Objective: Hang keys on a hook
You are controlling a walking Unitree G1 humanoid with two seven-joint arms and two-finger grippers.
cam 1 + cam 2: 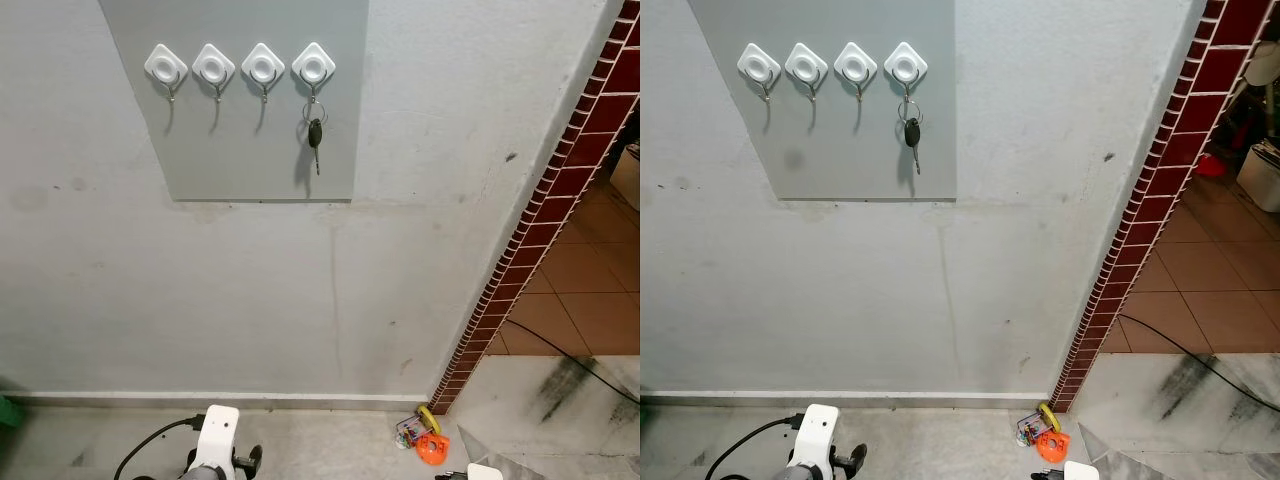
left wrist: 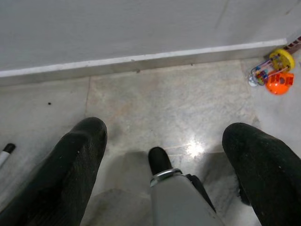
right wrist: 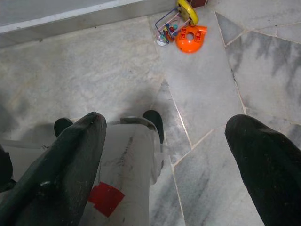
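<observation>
**Keys on the rightmost hook; both arms down and empty**

Observation: the keys (image 1: 315, 133) hang by their ring from the rightmost hook (image 1: 313, 66) of a row of four white hooks on a grey panel (image 1: 240, 160) fixed to the wall (image 1: 200, 290). A dark key fob and a blade dangle straight down beneath the ring. The other three hooks carry nothing.

Step in hand, as judged: the hanging itself looks finished. The keys bear on the hook alone, with no gripper near them. What remains is at most a retreat or a check that the ring sits fully in the hook's curve, which is too small to confirm here.

Grippers: the left gripper (image 2: 164, 141) points at the marble floor (image 2: 155, 103), its two black fingers (image 2: 77, 155) spread wide with nothing between them. The right gripper (image 3: 164, 141) also faces the floor, fingers (image 3: 70, 150) apart and empty. Both arms sit low at the bottom edge of the head views, well below and well apart from the keys.

Next move, as judged: no grasp is called for. If the robot backs away, it should mind the small orange and yellow toy (image 1: 425, 438) on the floor near the foot of the red-tiled pillar (image 1: 560, 180), and the black cable (image 1: 560, 350) trailing across the tiles beyond it.
</observation>
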